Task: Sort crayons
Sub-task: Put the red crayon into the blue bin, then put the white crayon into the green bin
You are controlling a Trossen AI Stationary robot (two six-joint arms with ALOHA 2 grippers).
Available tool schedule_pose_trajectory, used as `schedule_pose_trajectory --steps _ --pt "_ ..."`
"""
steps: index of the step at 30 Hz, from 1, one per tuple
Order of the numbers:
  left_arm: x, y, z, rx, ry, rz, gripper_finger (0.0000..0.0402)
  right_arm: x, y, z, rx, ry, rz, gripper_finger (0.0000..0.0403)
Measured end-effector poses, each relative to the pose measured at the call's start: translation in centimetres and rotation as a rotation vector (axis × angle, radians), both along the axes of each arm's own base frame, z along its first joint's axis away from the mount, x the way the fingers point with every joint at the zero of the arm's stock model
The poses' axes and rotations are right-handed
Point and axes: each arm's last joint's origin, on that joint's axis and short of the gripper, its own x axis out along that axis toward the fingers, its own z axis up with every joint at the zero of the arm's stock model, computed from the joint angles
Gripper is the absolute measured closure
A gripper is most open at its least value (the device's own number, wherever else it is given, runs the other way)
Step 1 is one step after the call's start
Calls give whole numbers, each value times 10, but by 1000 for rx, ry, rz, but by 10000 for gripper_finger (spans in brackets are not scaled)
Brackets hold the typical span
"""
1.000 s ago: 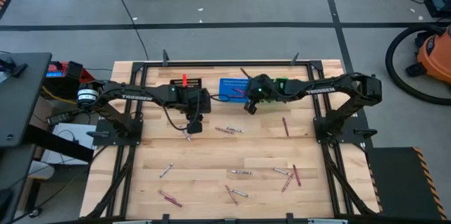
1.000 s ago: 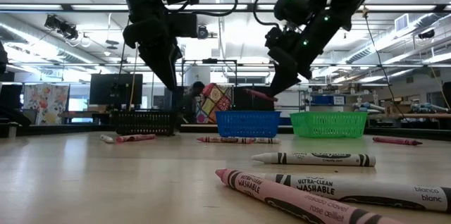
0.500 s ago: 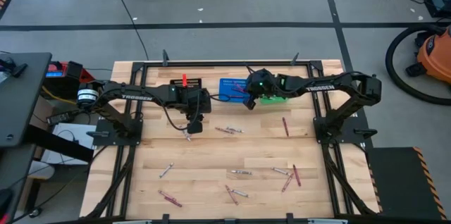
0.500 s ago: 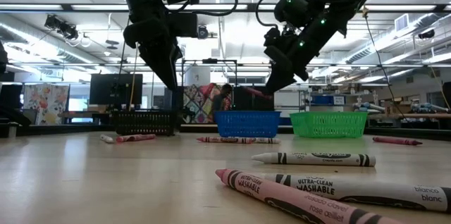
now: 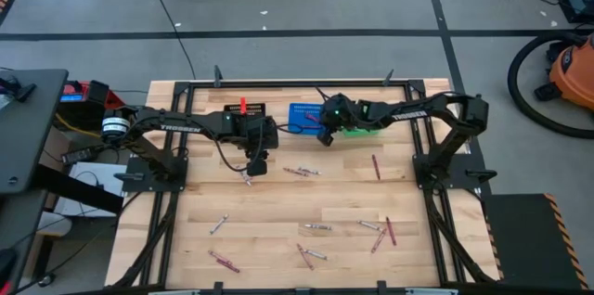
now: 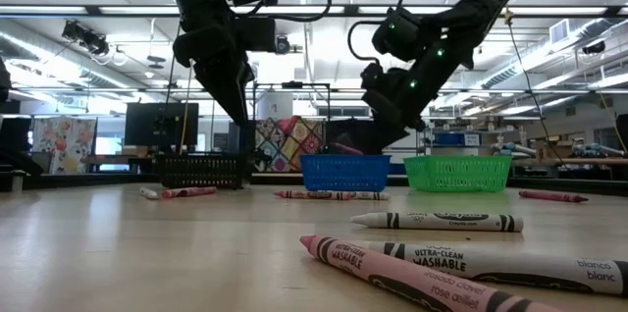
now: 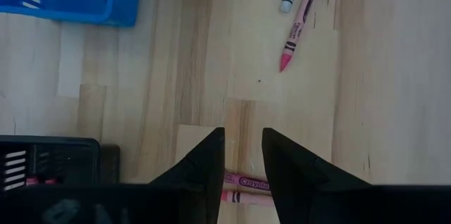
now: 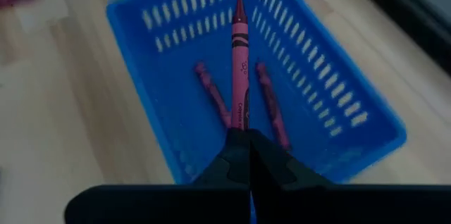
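1. The pink crayon (image 7: 246, 182) under the left hand (image 7: 243, 155) shows only between its fingers; both ends are hidden.
2. The black basket (image 7: 49, 160) is cut off by the hand's body.
3. The held crayon's (image 8: 239, 69) lower end vanishes between the right hand's (image 8: 249, 155) fingers.

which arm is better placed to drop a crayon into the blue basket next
The right. Its end effector is shut on a magenta crayon directly above the blue basket. The left end effector hangs open over the table, holding nothing.
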Motion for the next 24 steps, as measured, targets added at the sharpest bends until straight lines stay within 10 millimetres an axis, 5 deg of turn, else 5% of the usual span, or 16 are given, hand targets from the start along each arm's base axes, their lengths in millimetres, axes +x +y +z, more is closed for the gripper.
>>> schedule_pose_trajectory --steps 24 --pt "-3 0 -1 -51 17 108 294 1 0 2 -52 6 -6 322"
